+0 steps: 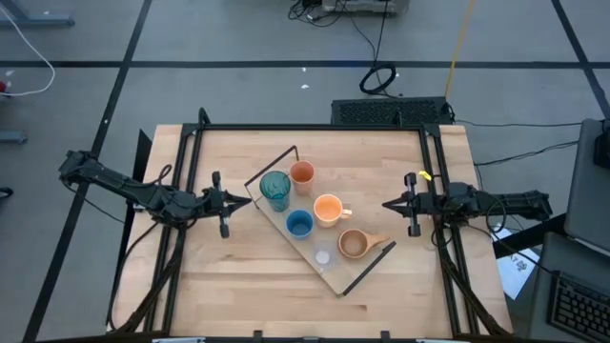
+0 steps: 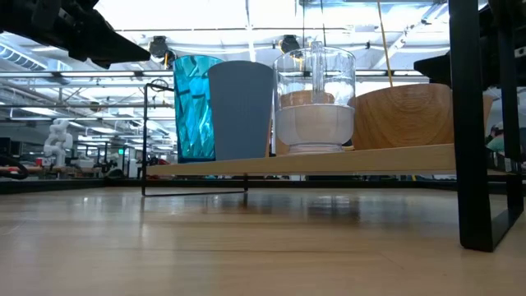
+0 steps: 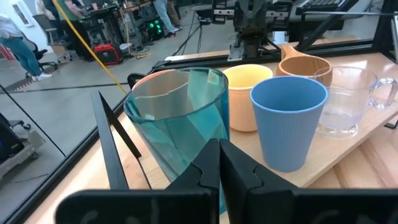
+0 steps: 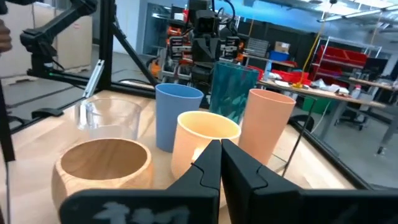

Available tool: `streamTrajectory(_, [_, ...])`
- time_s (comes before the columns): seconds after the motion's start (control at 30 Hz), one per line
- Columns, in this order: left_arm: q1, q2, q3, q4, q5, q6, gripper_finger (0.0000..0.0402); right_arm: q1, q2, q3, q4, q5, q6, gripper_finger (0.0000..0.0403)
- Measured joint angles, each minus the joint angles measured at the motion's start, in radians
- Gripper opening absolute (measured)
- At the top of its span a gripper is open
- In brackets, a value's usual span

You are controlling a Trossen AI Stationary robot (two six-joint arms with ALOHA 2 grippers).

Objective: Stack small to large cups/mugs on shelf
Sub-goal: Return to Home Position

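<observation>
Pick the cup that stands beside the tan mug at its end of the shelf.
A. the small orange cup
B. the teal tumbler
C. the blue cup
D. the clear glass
D: seen from above, the clear glass stands right next to the tan mug at that end of the shelf.

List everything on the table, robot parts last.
shelf: 1, light wood with black wire ends, diagonal at mid-table
teal tumbler: 1, teal, shelf's end nearer the left arm
small orange cup: 1, pale orange, beside the tumbler
orange handled mug: 1, orange, mid-shelf
blue cup: 1, blue, mid-shelf beside that mug
tan handled mug: 1, tan, shelf's other end
clear glass: 1, transparent, beside the tan mug
table: 1, light wood, under everything
left claw: 1, dark, shut, left of shelf
right claw: 1, dark, shut, right of shelf
</observation>
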State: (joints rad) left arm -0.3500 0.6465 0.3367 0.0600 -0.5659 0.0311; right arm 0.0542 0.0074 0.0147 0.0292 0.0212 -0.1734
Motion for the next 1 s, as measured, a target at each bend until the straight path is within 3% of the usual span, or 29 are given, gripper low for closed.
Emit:
streamTrajectory(0.5, [0.001, 0.000, -0.002, -0.012, 0.000, 0.012, 0.0004, -0.031, 0.000, 0.000, -0.004, 0.002, 0.004, 0.0000])
streamTrajectory(0.63, [0.014, -0.027, -0.055, 0.030, 0.001, 0.017, 0.0010, -0.031, 0.000, 0.000, 0.000, 0.003, 0.036, 0.0000])
streamTrajectory(1.0, [0.015, -0.194, -0.168, 0.076, 0.170, 0.020, 0.0003, -0.031, 0.000, 0.000, 0.007, 0.005, 0.042, 0.0000])
